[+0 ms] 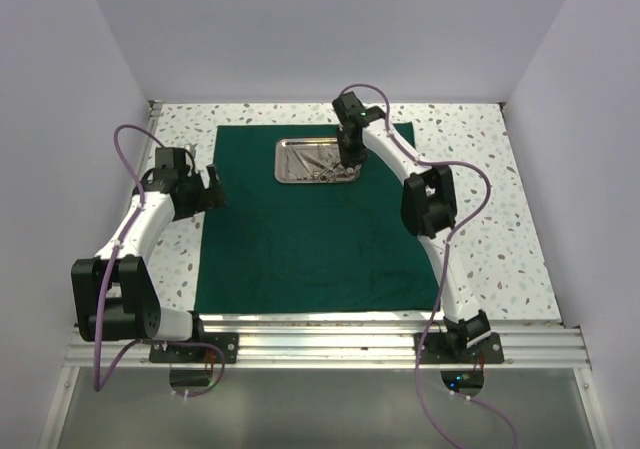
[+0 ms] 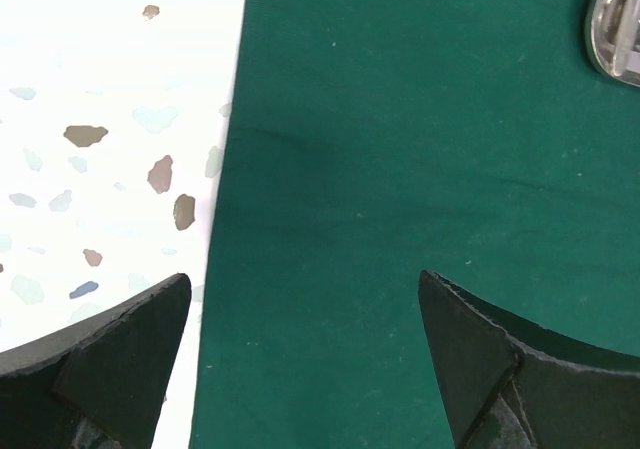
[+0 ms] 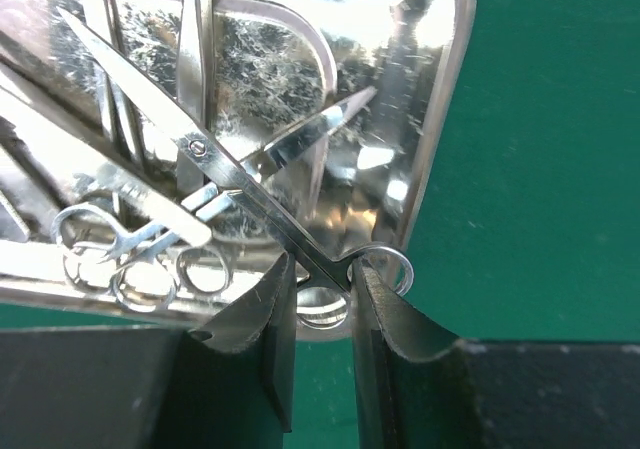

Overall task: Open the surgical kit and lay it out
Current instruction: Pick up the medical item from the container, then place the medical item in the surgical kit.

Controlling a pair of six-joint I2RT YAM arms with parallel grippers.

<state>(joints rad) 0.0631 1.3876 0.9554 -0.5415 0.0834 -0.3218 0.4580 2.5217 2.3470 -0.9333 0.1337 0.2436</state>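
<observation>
Speckled table (image 1: pixel 500 219), pale with coloured chips.

Left gripper (image 1: pixel 205 189): fingers spread wide and holding nothing, poised over the left edge of the dark green cloth (image 1: pixel 310 239). The cloth lies opened flat mid-table.

Steel tray (image 1: pixel 281 159): sits on the far part of the cloth and holds slim silver instruments (image 3: pixel 130 259), crossed in a heap.

Right gripper (image 3: pixel 317 287): at the tray's near right side, fingers narrowed onto the handle of the scissors (image 3: pixel 215 159), with one ring lying past the tray's rim.
</observation>
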